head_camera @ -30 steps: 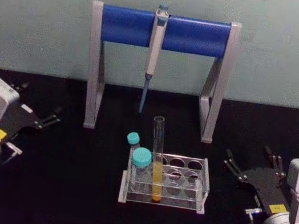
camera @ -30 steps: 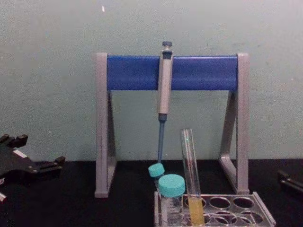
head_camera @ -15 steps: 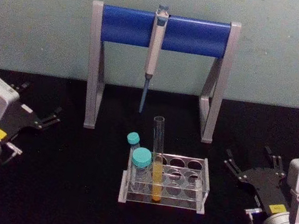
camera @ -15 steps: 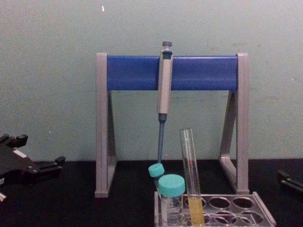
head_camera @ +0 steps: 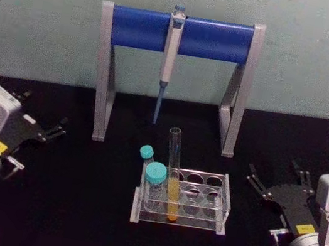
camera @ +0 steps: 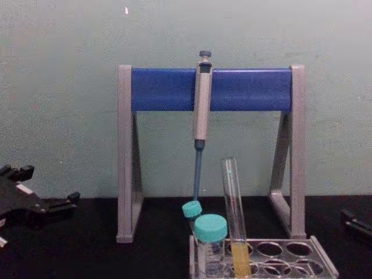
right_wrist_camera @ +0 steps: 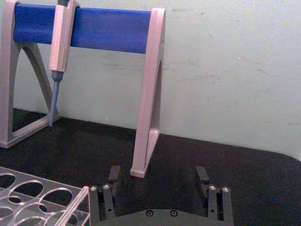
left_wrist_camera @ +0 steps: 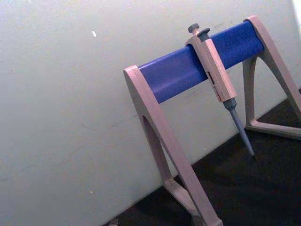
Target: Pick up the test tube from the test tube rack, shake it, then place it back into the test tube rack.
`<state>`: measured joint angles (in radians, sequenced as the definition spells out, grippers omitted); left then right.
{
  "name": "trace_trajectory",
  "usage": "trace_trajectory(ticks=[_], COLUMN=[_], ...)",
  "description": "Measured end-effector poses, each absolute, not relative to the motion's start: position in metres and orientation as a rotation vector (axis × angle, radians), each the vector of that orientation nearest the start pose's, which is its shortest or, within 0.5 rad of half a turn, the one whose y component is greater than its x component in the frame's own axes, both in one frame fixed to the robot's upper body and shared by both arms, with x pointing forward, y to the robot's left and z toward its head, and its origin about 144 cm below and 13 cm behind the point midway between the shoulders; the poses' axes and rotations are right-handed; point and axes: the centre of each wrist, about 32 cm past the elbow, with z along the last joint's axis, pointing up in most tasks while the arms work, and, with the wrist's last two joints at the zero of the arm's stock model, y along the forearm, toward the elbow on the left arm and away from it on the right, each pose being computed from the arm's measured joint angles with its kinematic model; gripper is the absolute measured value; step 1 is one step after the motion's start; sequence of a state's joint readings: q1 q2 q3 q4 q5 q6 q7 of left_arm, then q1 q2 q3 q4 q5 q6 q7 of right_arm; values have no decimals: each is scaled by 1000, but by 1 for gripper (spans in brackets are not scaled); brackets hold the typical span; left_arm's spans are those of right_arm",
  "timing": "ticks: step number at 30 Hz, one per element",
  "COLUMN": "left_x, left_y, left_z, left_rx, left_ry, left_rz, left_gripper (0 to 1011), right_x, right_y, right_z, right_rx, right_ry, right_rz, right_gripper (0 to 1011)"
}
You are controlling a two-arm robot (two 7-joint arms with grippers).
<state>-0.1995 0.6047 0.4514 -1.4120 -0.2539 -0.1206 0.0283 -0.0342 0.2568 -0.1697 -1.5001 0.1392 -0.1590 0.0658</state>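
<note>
The test tube (head_camera: pixel 172 174) stands upright in the test tube rack (head_camera: pixel 224 205) at the table's middle, yellow-orange liquid in its lower part; the chest view shows the test tube (camera: pixel 235 216) leaning slightly in the rack (camera: pixel 322 260). My left gripper (head_camera: pixel 44 111) rests open at the far left, well away from the rack, and is also seen low at the left as the left gripper (camera: pixel 46 186). At the right, my right gripper (head_camera: pixel 274 170) is open and empty, a short way from the rack. The right gripper (right_wrist_camera: pixel 157 175) points toward the stand, with the rack's corner (right_wrist_camera: pixel 44 200) beside it.
Two teal-capped vials (head_camera: pixel 154 182) stand in the rack's left end, next to the tube. Behind the rack, a tall grey stand with a blue crossbar (head_camera: pixel 180 34) holds a hanging pipette (head_camera: pixel 168 60). A wall closes off the back, and black table (head_camera: pixel 73 209) lies between arms and rack.
</note>
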Motion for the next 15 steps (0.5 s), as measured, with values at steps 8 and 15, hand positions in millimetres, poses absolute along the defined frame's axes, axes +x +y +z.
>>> trace_trajectory(ticks=[8,15], left_x=[489,489], left_y=[310,310], left_z=[1140,1140], left_rx=[304,304], left_ry=[-285,-285], left_rz=[1248,1248], left_gripper=[1001,1001], right_x=[442,442], right_y=[-255,-255], right_z=[1107,1107], right_rx=[-69,-69], right_ry=[-97,-97], right_rz=[-1340,-1340], right_gripper=[1000,1000])
